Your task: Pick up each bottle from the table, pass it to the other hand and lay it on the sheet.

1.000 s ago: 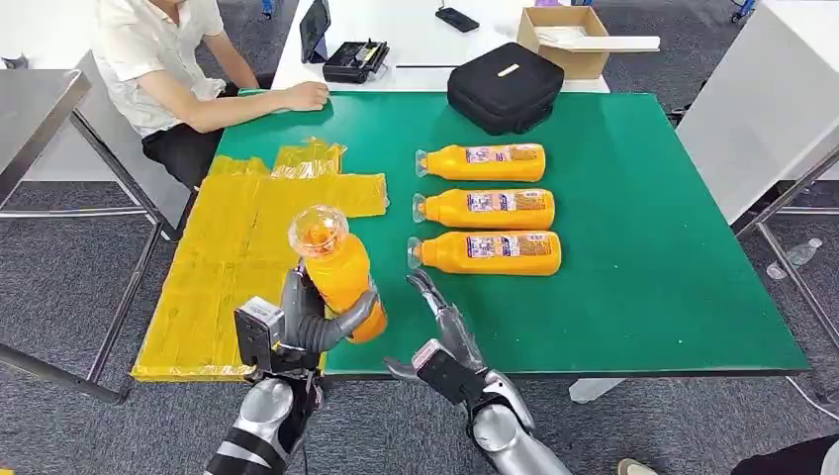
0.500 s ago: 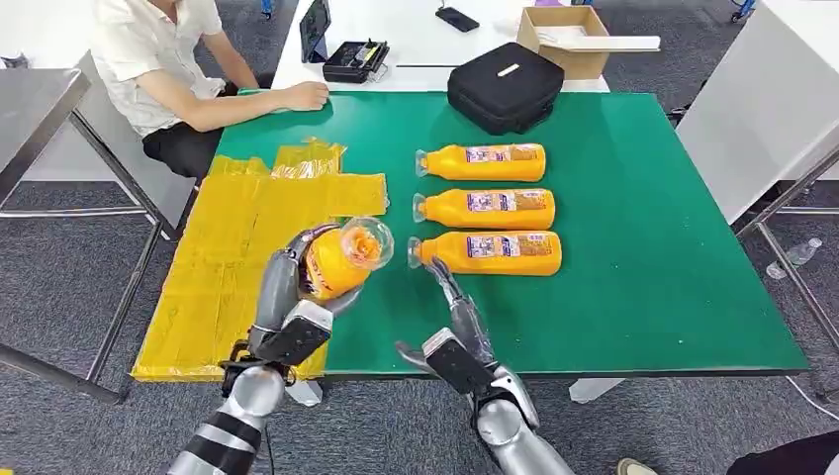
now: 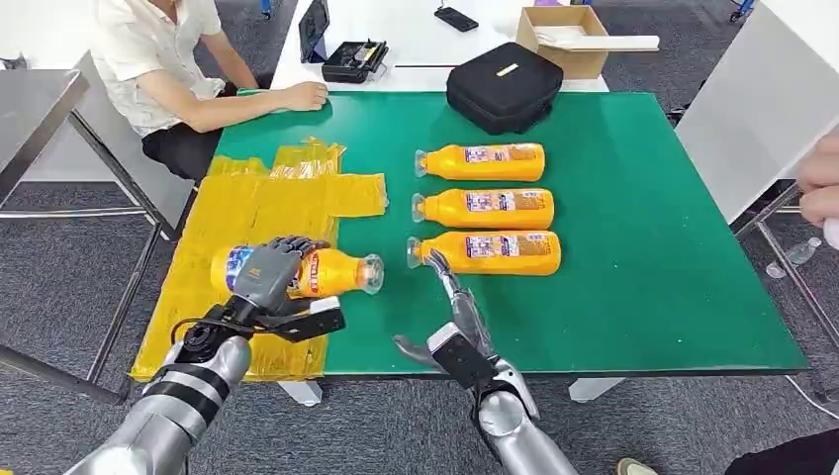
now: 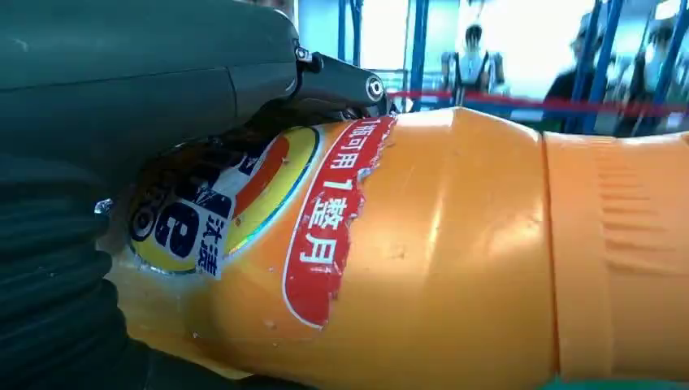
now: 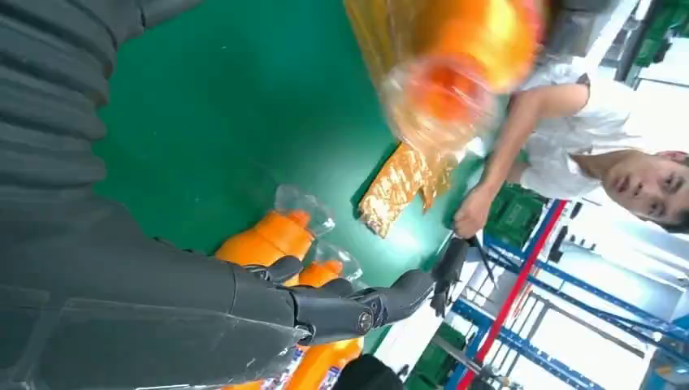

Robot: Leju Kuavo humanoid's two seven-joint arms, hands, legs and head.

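My left hand (image 3: pixel 265 279) grips an orange bottle (image 3: pixel 302 272) lying sideways over the near right part of the yellow sheet (image 3: pixel 233 237), its clear cap toward the green table. Up close, the left wrist view has that bottle (image 4: pixel 455 244) with a red and blue label under my left hand (image 4: pixel 122 122). My right hand (image 3: pixel 457 317) is open near the table's front edge, fingers stretched toward the closest of three orange bottles (image 3: pixel 487 252) lying in a row. The right wrist view has my right hand (image 5: pixel 244 301), the held bottle's cap (image 5: pixel 443 101) blurred, and the row's bottles (image 5: pixel 280 236).
A person sits at the far left with an arm (image 3: pixel 259 103) on the green table (image 3: pixel 643 247). A black case (image 3: pixel 505 86) lies at the far edge, a cardboard box (image 3: pixel 566 38) behind it. Another person's hand (image 3: pixel 821 188) enters at the right edge.
My left hand has swung the bottle from upright to lying sideways and lowered it left over the sheet. The right hand stays open near the front edge. A person's hand appeared at the right edge.
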